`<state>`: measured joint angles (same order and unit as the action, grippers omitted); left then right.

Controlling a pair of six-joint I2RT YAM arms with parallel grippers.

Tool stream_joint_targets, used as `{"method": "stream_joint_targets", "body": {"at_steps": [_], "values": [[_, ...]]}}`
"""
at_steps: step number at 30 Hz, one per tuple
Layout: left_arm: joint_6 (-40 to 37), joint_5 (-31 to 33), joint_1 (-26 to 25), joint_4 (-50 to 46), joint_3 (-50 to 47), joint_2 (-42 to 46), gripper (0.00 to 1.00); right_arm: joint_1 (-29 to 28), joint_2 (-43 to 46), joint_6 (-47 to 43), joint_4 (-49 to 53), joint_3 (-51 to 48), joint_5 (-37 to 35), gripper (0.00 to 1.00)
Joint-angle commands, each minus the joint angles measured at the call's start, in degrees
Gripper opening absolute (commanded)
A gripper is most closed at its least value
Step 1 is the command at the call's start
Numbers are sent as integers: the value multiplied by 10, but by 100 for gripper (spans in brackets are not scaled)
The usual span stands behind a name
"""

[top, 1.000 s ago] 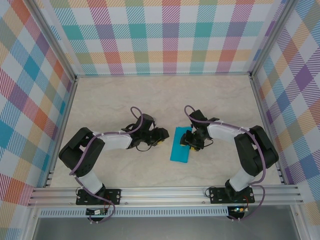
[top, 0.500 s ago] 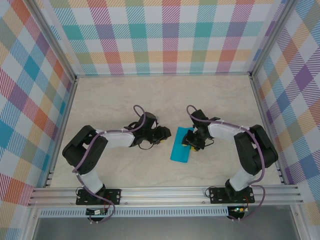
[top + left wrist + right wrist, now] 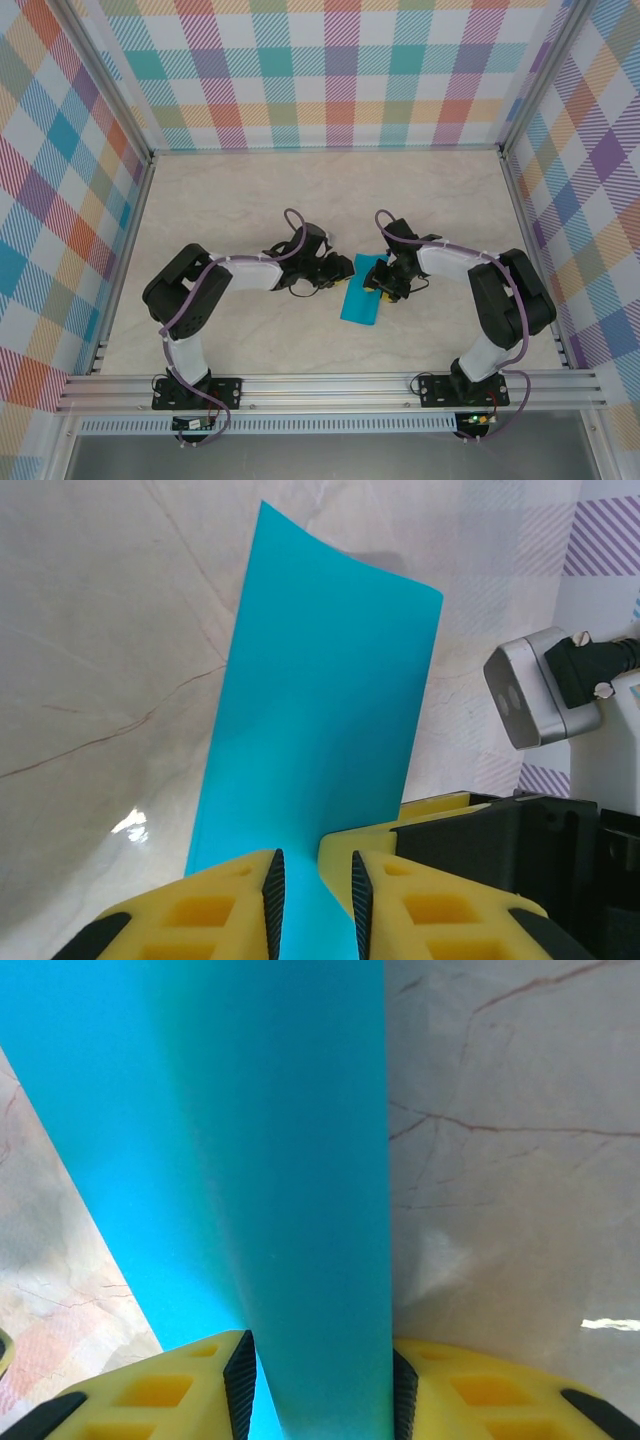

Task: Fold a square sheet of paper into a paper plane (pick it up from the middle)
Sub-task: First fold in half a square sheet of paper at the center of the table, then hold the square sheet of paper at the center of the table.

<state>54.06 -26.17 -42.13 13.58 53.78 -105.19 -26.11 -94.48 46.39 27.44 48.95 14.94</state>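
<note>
The square sheet of paper (image 3: 358, 302) is teal-blue and lies folded into a narrow rectangle on the marble table between both arms. My left gripper (image 3: 337, 279) sits at its left edge. In the left wrist view the left gripper (image 3: 316, 900) stands open by a narrow gap, with the paper (image 3: 320, 680) running under that gap. My right gripper (image 3: 378, 285) is at the paper's upper right edge. In the right wrist view a raised band of paper (image 3: 300, 1160) fills the space between the pads of the right gripper (image 3: 320, 1380), which is still part open.
One yellow finger (image 3: 430, 815) of the right gripper lies on the paper close beside my left jaws, and the right wrist's camera housing (image 3: 535, 690) sits just behind it. Checked walls (image 3: 340, 70) enclose the table, and a metal rail (image 3: 330, 385) runs along its near edge.
My left arm has reached right until its gripper meets the paper's left edge, and its jaws have narrowed. The right gripper has stayed on the paper, barely moving.
</note>
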Motion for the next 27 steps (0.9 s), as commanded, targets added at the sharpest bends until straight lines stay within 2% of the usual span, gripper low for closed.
{"method": "stream_joint_targets", "body": {"at_steps": [1, 27], "values": [[-16, -16, -14, -12, 21, -18, 24, 11, -45, 9, 17, -34, -79, 43], [-36, -36, -23, -46, 64, -66, 13, 11, -83, 5, 13, -34, -79, 45]]}}
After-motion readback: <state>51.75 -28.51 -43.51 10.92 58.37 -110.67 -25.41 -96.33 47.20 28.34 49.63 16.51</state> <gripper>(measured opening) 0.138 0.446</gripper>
